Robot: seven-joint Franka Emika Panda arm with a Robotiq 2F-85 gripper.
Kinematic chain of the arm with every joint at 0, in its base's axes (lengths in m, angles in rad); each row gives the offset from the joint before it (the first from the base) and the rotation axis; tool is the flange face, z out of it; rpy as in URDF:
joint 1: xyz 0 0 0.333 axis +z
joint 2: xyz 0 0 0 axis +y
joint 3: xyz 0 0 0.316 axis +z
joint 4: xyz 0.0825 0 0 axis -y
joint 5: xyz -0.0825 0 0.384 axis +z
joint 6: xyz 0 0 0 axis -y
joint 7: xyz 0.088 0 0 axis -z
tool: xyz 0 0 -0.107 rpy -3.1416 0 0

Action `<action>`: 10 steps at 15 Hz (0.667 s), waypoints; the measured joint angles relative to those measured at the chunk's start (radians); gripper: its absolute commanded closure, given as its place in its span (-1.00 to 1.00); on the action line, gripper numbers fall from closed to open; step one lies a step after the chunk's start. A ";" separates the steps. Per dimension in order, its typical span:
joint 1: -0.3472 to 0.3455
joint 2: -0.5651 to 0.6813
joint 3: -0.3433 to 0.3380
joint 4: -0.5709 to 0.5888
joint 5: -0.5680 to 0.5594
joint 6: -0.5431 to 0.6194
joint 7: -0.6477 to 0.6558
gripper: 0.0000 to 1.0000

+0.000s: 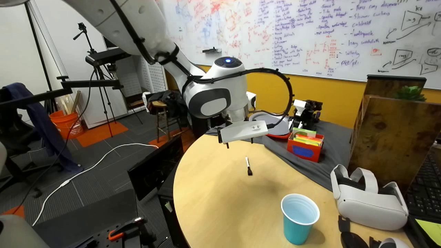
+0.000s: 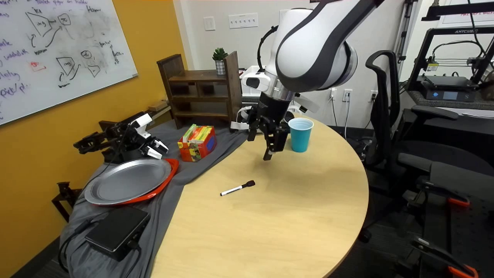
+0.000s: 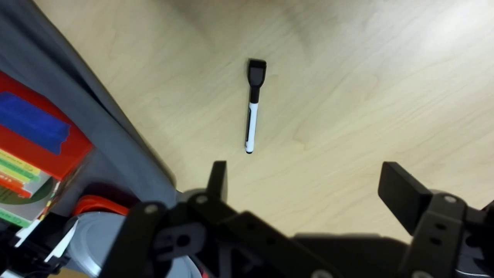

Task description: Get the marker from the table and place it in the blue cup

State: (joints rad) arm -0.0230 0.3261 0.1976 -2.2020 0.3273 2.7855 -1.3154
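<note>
On the light wooden table [image 1: 210, 196] lies the marker [image 1: 248, 166], which has a white body and a wide black end. It shows in both exterior views and, in the wrist view, the marker [image 3: 252, 112] lies beyond the fingertips, left of the gap's middle. My gripper [image 3: 305, 173] is wide open with nothing between its fingers. In an exterior view, the gripper [image 2: 259, 146] hangs above the table, apart from marker and cup. The blue cup [image 2: 300, 135] stands upright; in an exterior view the blue cup [image 1: 299, 225] shows its pale inside. The wrist view does not include it.
A white headset [image 1: 372, 206] sits near the cup. Along the table's side, a grey cloth [image 2: 166, 220] bears a red box of cards [image 2: 197, 143], a grey round plate [image 2: 129, 181] and a black box [image 2: 117, 231]. A wooden shelf [image 2: 200, 96] stands behind.
</note>
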 measured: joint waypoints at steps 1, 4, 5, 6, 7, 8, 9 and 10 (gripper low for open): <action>-0.004 0.014 0.004 0.011 -0.009 0.000 0.000 -1.00; -0.012 0.053 0.010 0.043 -0.042 0.000 0.001 -1.00; -0.014 0.066 0.010 0.053 -0.056 0.000 0.004 -1.00; -0.016 0.081 0.010 0.066 -0.072 0.000 0.009 -1.00; -0.017 0.096 0.010 0.079 -0.087 0.000 0.014 -1.00; -0.018 0.112 0.010 0.092 -0.099 0.000 0.022 -1.00; -0.018 0.128 0.010 0.105 -0.110 -0.001 0.028 -1.00; -0.018 0.144 0.011 0.119 -0.118 -0.002 0.031 -1.00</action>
State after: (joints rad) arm -0.0409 0.4706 0.2084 -2.0826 0.2088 2.7832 -1.2849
